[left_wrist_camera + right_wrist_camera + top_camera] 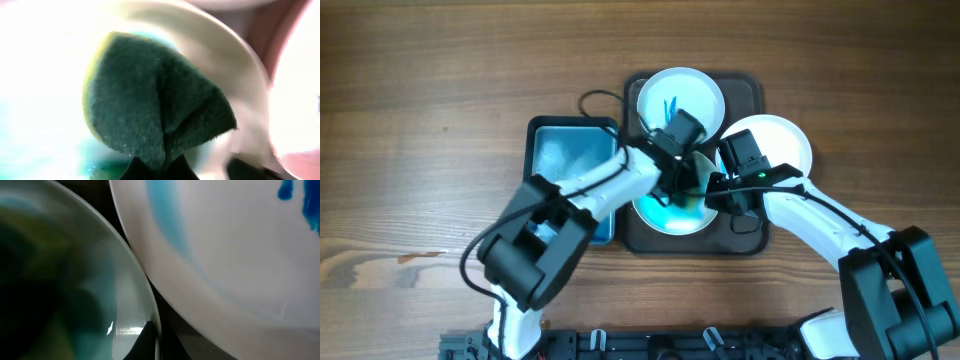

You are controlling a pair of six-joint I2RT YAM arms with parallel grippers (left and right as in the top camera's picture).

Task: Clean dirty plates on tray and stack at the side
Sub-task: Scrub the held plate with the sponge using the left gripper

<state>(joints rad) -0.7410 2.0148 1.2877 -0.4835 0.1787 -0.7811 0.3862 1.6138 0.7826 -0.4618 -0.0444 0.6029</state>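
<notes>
Leftmost, a blue basin [555,150] sits at the tray's [638,243] 9 o'clock. The left gripper [680,183] clamps a green sponge [150,100] onto the wet plate [665,218] at 6 o'clock. The right gripper [715,193] touches its rim; whether it grips, I cannot tell. A smeared plate [695,95] lies at 12, a third plate [785,145] at 3.

Brown wood-grain table [420,100] under soft, even light

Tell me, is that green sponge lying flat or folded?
Folded. The dark green, yellow-edged sponge shows a crease down its middle, pinched by the left hand.
</notes>
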